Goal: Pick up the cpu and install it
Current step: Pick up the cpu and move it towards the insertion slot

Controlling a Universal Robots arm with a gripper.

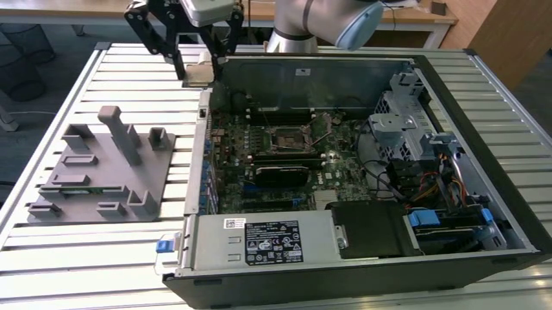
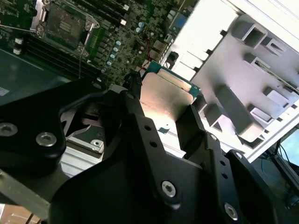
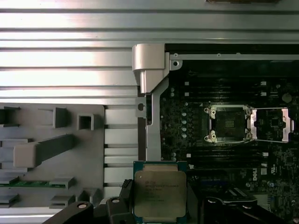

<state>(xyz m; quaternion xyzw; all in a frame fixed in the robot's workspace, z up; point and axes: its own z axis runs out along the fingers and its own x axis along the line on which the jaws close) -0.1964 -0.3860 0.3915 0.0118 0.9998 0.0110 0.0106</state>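
The cpu point(image 1: 198, 74), a flat square chip with a silver-grey top and a thin green rim, hangs in the air between my black fingers point(image 1: 178, 61). My gripper point(image 1: 198, 70) is shut on it, above the far corner of the open computer case point(image 1: 483, 213) on the exterior view's left. Both wrist views show the cpu point(image 3: 160, 192) point(image 2: 168, 100) clamped at two opposite edges by my gripper point(image 3: 161, 200) point(image 2: 166, 105). The motherboard socket point(image 1: 289, 137) point(image 3: 229, 123) point(image 2: 65, 23) lies open inside the case, its metal frame flipped up, apart from the cpu.
A grey plastic fixture block point(image 1: 99, 171) point(image 3: 51, 154) point(image 2: 252, 79) with posts and slots sits on the slatted table point(image 1: 86, 271), on the exterior view's left of the case. The case holds a power supply point(image 1: 258, 242), drive cage point(image 1: 405, 123) and cables point(image 1: 431, 187).
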